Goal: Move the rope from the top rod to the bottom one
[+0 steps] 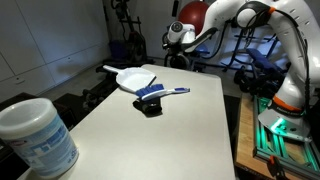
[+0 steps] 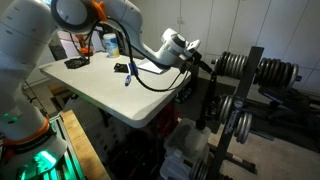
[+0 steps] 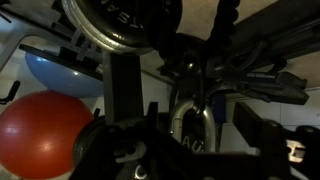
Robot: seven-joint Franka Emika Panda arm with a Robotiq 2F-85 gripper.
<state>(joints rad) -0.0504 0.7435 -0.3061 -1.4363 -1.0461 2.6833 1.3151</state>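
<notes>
My gripper reaches past the far edge of the table to a dark weight rack; it also shows in both exterior views. In the wrist view a silver carabiner hangs between my two dark fingers, joined to a black rope that comes down from above. There is a gap between the carabiner and my right finger, so the jaws look open. Dark rack bars cross behind the rope. I cannot tell which rod the rope hangs on.
A white table holds a white dustpan, a blue brush and a white tub close to the camera. A weight plate sits close to my gripper, and a red ball is well behind it.
</notes>
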